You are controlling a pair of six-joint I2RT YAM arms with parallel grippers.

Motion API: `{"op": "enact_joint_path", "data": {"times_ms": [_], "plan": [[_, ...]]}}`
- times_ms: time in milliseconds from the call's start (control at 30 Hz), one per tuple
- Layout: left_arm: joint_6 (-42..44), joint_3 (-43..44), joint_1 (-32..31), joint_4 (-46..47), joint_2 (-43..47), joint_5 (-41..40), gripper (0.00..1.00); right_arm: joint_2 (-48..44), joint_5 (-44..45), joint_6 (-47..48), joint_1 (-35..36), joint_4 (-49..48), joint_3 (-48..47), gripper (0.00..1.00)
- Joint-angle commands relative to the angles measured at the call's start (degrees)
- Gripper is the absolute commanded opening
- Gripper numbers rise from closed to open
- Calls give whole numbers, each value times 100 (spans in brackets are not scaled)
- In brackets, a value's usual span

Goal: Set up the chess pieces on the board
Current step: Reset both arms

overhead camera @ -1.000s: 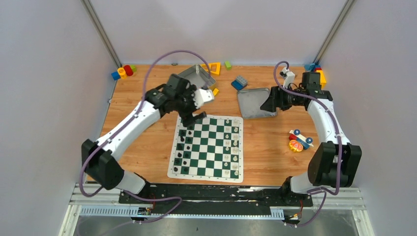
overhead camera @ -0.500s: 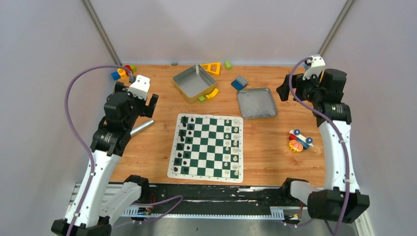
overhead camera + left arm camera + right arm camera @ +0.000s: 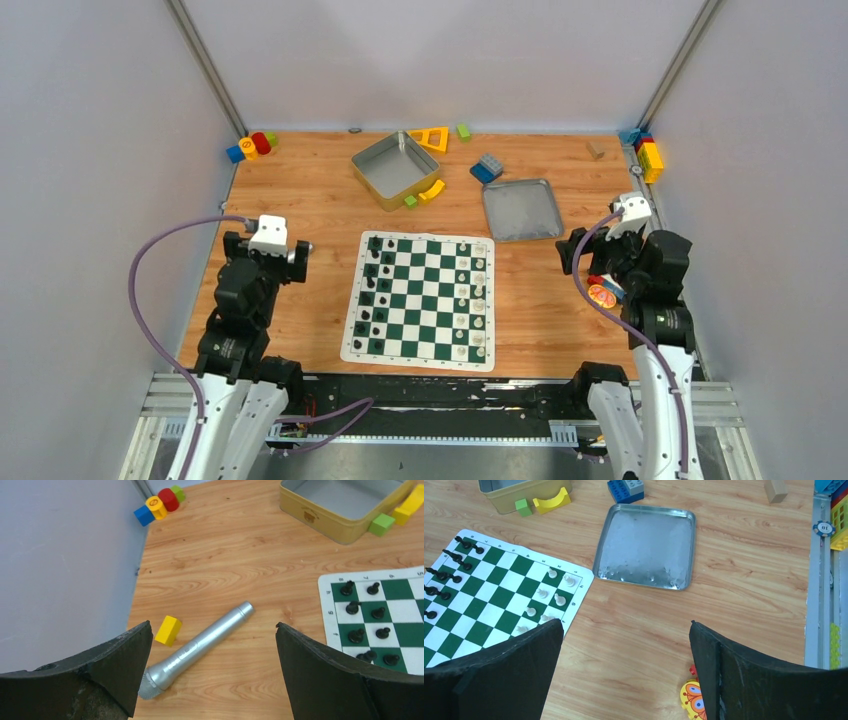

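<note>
Two columns of black chess pieces (image 3: 371,290) lined along the left side of the green-and-white checked board (image 3: 428,305), cream chess pieces (image 3: 478,295) along its right, board laid mid-table (image 3: 300,200), left gripper (image 3: 212,630) and right gripper (image 3: 626,627) held with fingers spread wide.

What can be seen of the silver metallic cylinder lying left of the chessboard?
The silver metallic cylinder looks like brushed metal: a smooth barrel, a narrower stepped cap at the far end and a flared ribbed head nearest the camera. It lies flat and diagonal on the wooden table, close beside a small yellow block. Nothing grips it.
</note>
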State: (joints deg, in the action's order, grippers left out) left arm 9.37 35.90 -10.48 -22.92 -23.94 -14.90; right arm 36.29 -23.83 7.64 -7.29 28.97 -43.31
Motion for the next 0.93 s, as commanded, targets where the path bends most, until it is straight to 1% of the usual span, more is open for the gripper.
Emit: {"op": "enact_joint_path", "data": {"times_ms": [0, 333, 567, 900], "plan": [[162, -162, 133, 207, 277, 681, 100, -272, -70, 139, -18, -482, -17, 100], [361, -367, 417, 108, 704, 930, 100, -403, 152, 282, -10, -334, -71, 100], [362, -408, 445, 46, 700, 1145, 100, -378, 362, 265, 25, -337, -82, 100], [388, -426, 448, 12, 641, 1255, 100, -430, 510, 236, 78, -350, -65, 100]]}}
